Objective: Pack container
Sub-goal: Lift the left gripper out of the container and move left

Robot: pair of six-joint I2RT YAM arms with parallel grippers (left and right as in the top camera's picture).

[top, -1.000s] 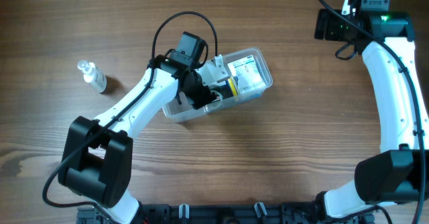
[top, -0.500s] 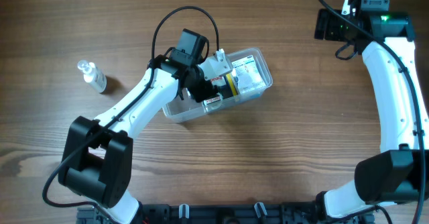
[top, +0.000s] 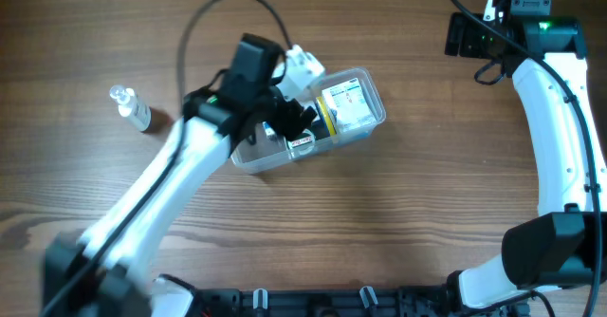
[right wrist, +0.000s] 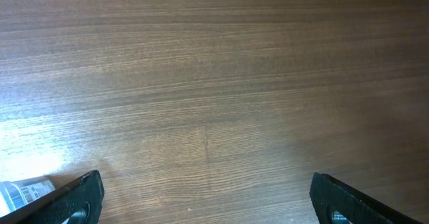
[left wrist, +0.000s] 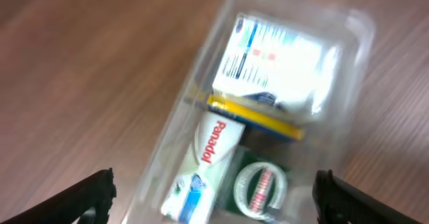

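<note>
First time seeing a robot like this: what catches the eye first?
The clear container mid-table, packed with small boxes, one reading Panadol. The white left arm hangs over it, fingers spread wide and empty. A small clear bottle sits alone at far left.

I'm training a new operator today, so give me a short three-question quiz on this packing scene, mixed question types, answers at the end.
1. True or false: the small bottle lies inside the container.
2. Which name shows on the white box in the container? A Panadol, B Nurofen, C Advil.
3. Fill in: the left gripper has its fingers ___.
Key: 1 false; 2 A; 3 open.
</note>
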